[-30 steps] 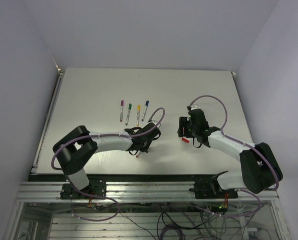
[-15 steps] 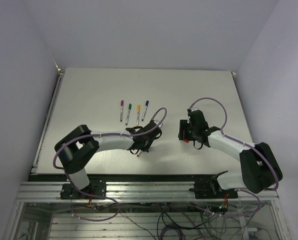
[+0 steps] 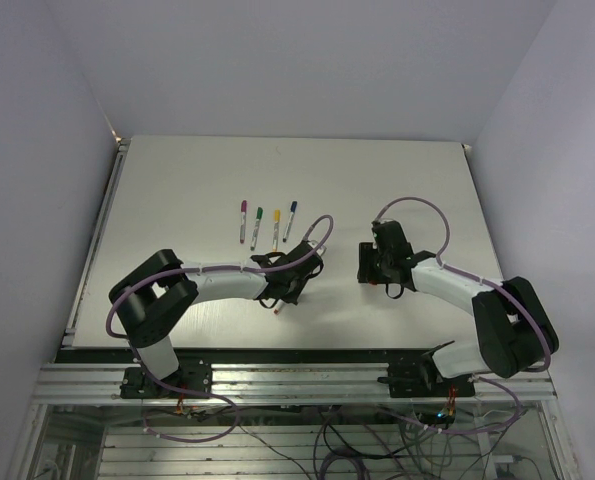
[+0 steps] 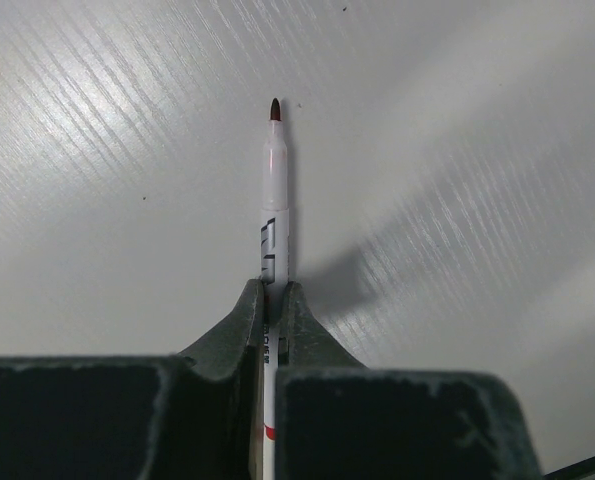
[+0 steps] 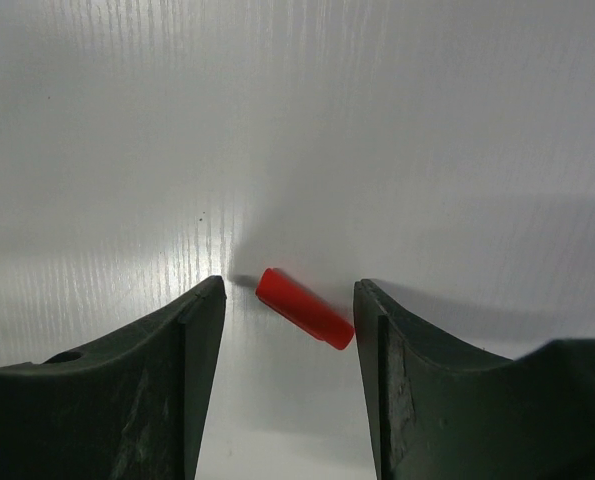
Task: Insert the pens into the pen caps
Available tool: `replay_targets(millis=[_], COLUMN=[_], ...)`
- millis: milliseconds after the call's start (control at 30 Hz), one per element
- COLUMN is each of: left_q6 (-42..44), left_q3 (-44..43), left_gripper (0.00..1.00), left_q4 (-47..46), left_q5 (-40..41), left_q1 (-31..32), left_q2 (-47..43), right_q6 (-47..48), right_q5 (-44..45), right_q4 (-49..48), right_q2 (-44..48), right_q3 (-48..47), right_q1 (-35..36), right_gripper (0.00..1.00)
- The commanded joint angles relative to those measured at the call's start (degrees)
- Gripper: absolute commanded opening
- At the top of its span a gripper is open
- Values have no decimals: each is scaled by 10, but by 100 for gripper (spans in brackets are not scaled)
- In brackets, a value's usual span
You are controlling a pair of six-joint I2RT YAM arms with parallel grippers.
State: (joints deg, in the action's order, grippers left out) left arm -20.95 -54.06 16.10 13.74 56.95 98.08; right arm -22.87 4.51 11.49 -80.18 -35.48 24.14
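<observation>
My left pincer (image 4: pixel 275 298) grips a thin grey-white pen with a dark red tip (image 4: pixel 277 190). Its rear end sticks out behind the jaws, and its tip points straight ahead. My right pincer (image 5: pixel 289 295) stands open astride a stubby red plastic cap (image 5: pixel 304 308) lying slantwise on the white table (image 5: pixel 397 120).

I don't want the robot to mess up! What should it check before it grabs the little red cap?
1. Left hand gripping the red pen: ok, the jaws are shut on its barrel.
2. Pen tip bare and sticking out past the fingers: ok.
3. Right hand open wide enough: ok, there is a gap on both sides of the red cap.
4. Cap between the right hand's fingers: ok, it lies slanted on the table between them.
5. Cap held: not ok, neither finger touches it yet.
6. Which end of the cap is the open one: cannot tell.
</observation>
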Motion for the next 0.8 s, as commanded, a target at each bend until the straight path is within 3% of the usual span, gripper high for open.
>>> replay_targets(millis=[0, 200, 767], left_q6=[-2, -3, 1], left_q3=[0, 3, 4], left_gripper=[7, 7, 7], left_q4=[8, 8, 7], left_q5=[-48, -42, -43], left_q1=[5, 3, 2], left_q2=[15, 11, 12], right_q6=[5, -1, -41], right_q5=[-2, -17, 14], right_q4=[3, 13, 80], right_q2=[-17, -23, -36], right_q3=[-10, -10, -13], right_q1=[2, 5, 50], right_gripper=[53, 39, 38])
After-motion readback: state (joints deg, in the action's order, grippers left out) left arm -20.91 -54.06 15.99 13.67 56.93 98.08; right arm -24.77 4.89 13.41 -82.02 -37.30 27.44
